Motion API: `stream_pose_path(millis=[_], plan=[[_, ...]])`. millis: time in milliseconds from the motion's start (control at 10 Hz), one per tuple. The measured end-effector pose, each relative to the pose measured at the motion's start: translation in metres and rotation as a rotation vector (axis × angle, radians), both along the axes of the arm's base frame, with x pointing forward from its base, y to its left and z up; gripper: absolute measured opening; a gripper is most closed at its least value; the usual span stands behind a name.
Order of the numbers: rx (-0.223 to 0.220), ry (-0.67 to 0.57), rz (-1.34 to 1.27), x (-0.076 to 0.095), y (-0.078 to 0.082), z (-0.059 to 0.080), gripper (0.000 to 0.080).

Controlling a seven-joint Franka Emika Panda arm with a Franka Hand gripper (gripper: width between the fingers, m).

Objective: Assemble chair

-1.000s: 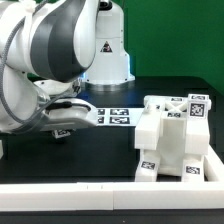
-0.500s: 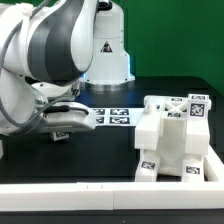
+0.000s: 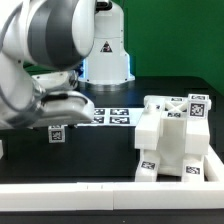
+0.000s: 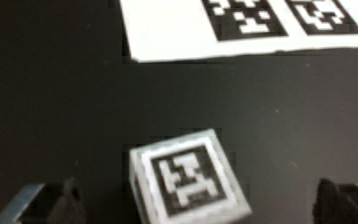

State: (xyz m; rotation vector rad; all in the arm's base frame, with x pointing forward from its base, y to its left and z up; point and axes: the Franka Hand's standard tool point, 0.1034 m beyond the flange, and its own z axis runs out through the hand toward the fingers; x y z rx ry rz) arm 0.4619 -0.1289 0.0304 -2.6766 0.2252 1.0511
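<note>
A large white and grey robot arm (image 3: pixel 50 60) filled the exterior view's left half, bent low over a black table (image 3: pixel 100 150). At the exterior view's right, well apart from the arm, stood the partly built chair (image 3: pixel 172 140), a blocky white structure of joined panels and bars carrying several black-and-white tags, resting against a raised white rail (image 3: pixel 110 195) along the table's near edge. Behind the arm lay the marker board (image 3: pixel 118 116), flat on the table. A small loose white piece (image 4: pixel 188 171) with one square tag lay on the black surface below the arm's hand. In the wrist view the gripper (image 4: pixel 202 203) hung directly over this piece with its two dark fingertips (image 4: pixel 43 203) spread wide apart, one on either side, holding nothing; whether they touched the piece could not be told. The step in hand appeared to be setting down and releasing this loose part for the chair. The next move would likely call for lifting the open gripper away, leaving the piece on the table.
</note>
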Motion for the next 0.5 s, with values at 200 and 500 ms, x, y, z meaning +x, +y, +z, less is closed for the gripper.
stream_pose_path(millis=[200,500], plan=[[-0.042,-0.201,0.007,-0.007,-0.002,0.017,0.0649],[-0.136,-0.408,-0.032,-0.024,-0.001,0.011,0.0649]])
